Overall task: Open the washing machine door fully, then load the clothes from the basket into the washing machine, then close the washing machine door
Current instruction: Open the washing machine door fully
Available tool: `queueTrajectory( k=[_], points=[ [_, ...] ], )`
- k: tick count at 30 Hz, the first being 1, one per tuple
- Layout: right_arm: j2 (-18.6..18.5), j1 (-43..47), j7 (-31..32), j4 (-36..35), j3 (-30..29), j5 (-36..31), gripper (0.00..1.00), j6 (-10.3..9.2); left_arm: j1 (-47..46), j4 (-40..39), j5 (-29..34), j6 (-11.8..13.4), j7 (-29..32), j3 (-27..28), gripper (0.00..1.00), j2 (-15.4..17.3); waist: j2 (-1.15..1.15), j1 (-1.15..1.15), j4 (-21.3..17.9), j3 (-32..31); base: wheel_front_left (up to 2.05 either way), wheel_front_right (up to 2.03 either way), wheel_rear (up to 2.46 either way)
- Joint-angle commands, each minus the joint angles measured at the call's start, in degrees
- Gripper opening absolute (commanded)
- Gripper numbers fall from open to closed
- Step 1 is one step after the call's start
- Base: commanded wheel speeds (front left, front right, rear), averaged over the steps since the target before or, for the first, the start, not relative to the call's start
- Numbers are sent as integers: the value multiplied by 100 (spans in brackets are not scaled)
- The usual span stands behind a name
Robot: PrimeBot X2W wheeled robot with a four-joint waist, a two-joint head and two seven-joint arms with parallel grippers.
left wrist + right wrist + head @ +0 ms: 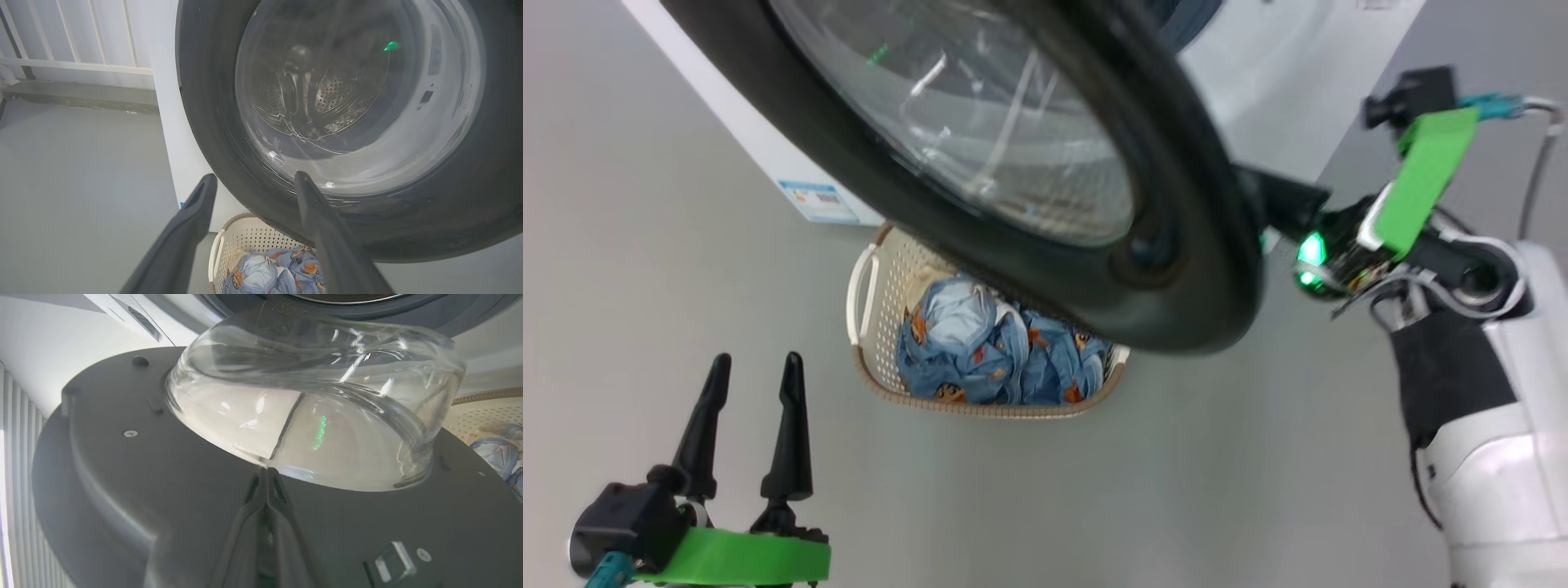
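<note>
Black fingers of the right claw (267, 473) are pressed shut w/ nothing between them; tips sit at the foot of the glass bowl (310, 416), on the inner face of the door (143, 490); real contact I can't confirm. Left claw (757, 363) stands wide & empty, high over the floor (645, 286), apart from the basket (866, 286).

Risks, as I judge them: smooth hard plastic & curved glass give closed tips little bite, so a push could skid onto the bowl & lose the door; the door hangs over part of the basket, so it could clip the woven-look rim or block the reach to the clothes (980, 343).

Clothes: soft crumpled blue fabric, heaped in the basket; basket: cream, perforated, rounded; machine (1258, 98): flat white box behind.
</note>
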Motion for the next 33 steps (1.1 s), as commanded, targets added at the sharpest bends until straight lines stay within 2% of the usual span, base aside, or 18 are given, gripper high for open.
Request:
queueTrajectory(
  k=[1, 8, 15, 24, 33],
  points=[
    [195, 157, 132, -356, 252, -9, 0, 9, 40, -109, -20, 59, -36, 188, 100, 74, 0, 0, -109, -218, 0, 0, 0],
    [346, 666, 305, -1087, 872, 14, 0, 9, 131, -138, -6, 61, -36, 257, 100, 74, 0, 0, -141, -370, 0, 0, 0],
    [407, 1066, 153, -1655, 1569, 14, 0, 9, 148, -135, 19, 43, -36, 267, 100, 74, 0, 0, -103, -398, 0, 0, 0],
    [421, 1327, -411, -1915, 2515, 224, 0, 9, 145, -68, -2, 30, -36, 201, 100, 74, 0, 0, 59, -559, 0, 0, 0],
    [423, 1374, -1195, -1817, 3434, 566, 0, 9, 192, 4, -4, -14, -36, 166, 100, 74, 0, 0, 228, -812, 0, 0, 0]
  ],
)
